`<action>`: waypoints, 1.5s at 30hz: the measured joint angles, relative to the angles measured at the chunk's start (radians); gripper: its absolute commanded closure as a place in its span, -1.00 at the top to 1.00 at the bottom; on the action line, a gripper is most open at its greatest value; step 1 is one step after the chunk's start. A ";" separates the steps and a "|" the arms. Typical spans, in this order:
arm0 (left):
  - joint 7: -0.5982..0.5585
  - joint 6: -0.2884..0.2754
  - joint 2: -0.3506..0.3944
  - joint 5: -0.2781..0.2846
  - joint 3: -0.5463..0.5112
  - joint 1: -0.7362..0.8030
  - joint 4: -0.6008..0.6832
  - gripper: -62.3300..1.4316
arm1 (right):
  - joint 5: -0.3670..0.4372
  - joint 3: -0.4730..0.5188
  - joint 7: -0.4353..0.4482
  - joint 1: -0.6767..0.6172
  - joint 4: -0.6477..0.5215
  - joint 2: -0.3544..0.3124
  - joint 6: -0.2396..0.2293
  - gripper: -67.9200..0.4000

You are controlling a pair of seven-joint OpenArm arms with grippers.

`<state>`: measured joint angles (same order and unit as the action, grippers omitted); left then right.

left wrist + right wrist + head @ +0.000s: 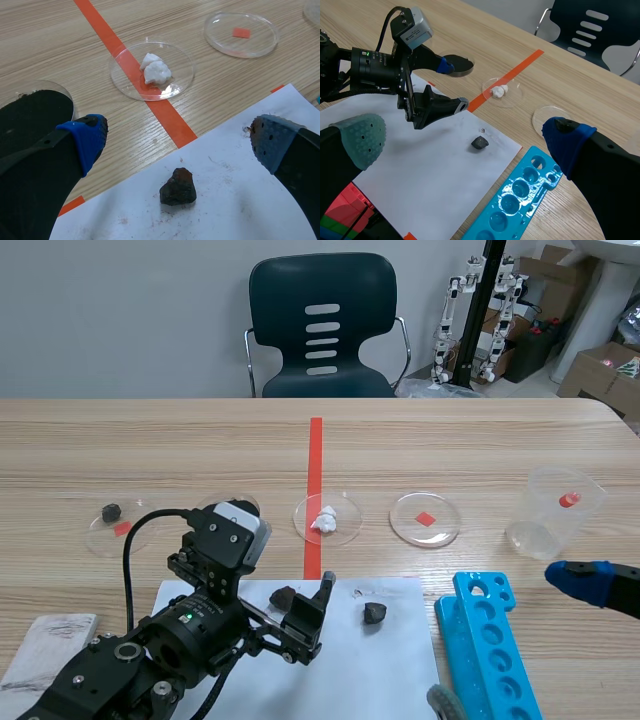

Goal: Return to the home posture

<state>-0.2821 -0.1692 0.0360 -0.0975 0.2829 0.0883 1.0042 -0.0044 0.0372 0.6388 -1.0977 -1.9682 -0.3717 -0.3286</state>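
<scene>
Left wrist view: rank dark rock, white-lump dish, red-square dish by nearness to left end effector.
1. Dark brown rock, on white paper sheet.
2. Clear round dish holding white lump, on orange tape.
3. Clear round dish over red square, farthest ahead.

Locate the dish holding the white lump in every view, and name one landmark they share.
Scene view: dish mid-table, on the orange-red tape line.
Left wrist view: dish ahead of the left gripper, beyond the dark rock.
Right wrist view: dish beyond the paper sheet.
Shared landmark: the tape line under it.
</scene>
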 measured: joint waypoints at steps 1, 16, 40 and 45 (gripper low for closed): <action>0.000 0.000 0.000 0.000 0.000 0.000 0.000 0.92 | 0.000 0.000 0.000 0.000 0.000 0.000 0.000 1.00; 0.000 0.000 0.000 0.000 0.000 0.000 0.000 0.92 | 0.000 0.000 0.000 0.000 0.000 0.000 0.000 1.00; 0.001 0.000 0.000 0.000 0.000 0.000 0.000 0.92 | 0.000 0.000 0.000 0.000 0.000 0.000 0.000 1.00; 0.001 -0.024 0.000 0.000 0.000 0.000 0.000 1.00 | 0.000 0.000 0.000 0.000 0.000 0.000 0.000 1.00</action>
<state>-0.2813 -0.1928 0.0364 -0.0975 0.2829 0.0883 1.0042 -0.0044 0.0372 0.6388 -1.0977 -1.9682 -0.3717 -0.3286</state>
